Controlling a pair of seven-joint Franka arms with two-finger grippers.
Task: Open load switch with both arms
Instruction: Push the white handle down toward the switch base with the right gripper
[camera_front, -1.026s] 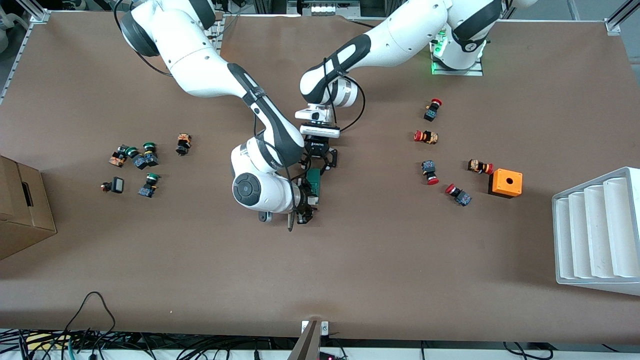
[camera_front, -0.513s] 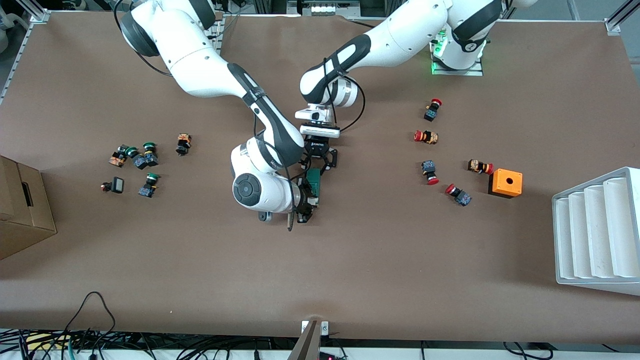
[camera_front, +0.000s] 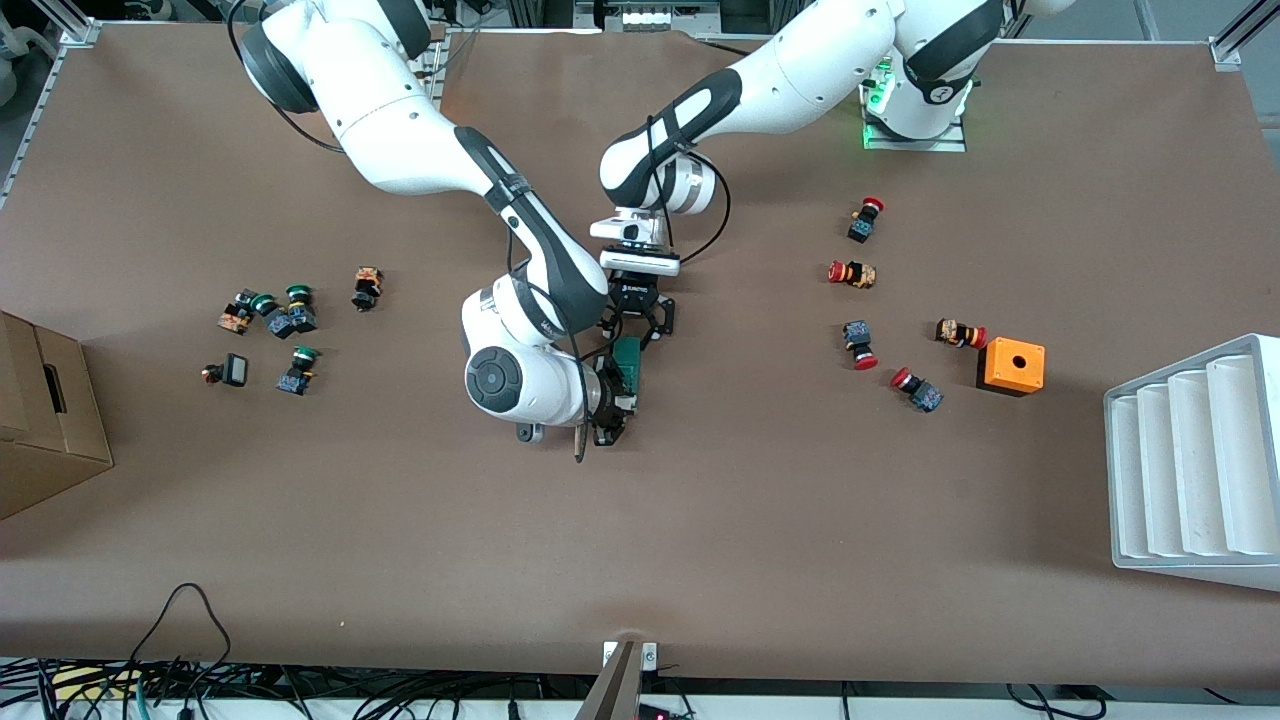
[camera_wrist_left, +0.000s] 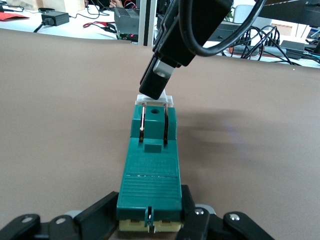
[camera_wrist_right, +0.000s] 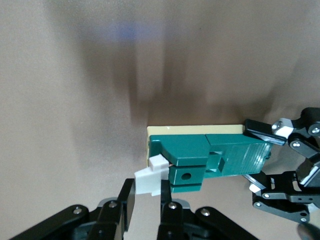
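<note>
Green block: the load switch (camera_front: 628, 362) was held up off the brown surface (camera_front: 800, 500), near the middle, between the two grippers, and it had not shifted from where it was a second before.

White piece: the small sliding tab (camera_wrist_right: 149, 178) stuck out at the end of the switch that was nearer to the front camera.

Right gripper: the right gripper (camera_wrist_right: 149, 202) had narrowed over the last second and was now partly closed around the white tab, not yet gripping it; in its wrist view the tab sat between its two fingers.

Left gripper: the left gripper (camera_wrist_left: 150, 222) was clamped on the other end of the switch, the end nearer to the robots' bases, with one finger on each long side, the same as before.

Arms: in the front view neither arm had visibly moved during that second; only the fingers of the right gripper had changed.

Meaning for the task: I judged that the hold to steady the body was ready but the one to pull the tab was not yet, and the tab did not look drawn out yet, so the opening itself was not done.

Risk: the tab was small, and the right gripper could slip off it if the pull was not straight along the switch.
</note>
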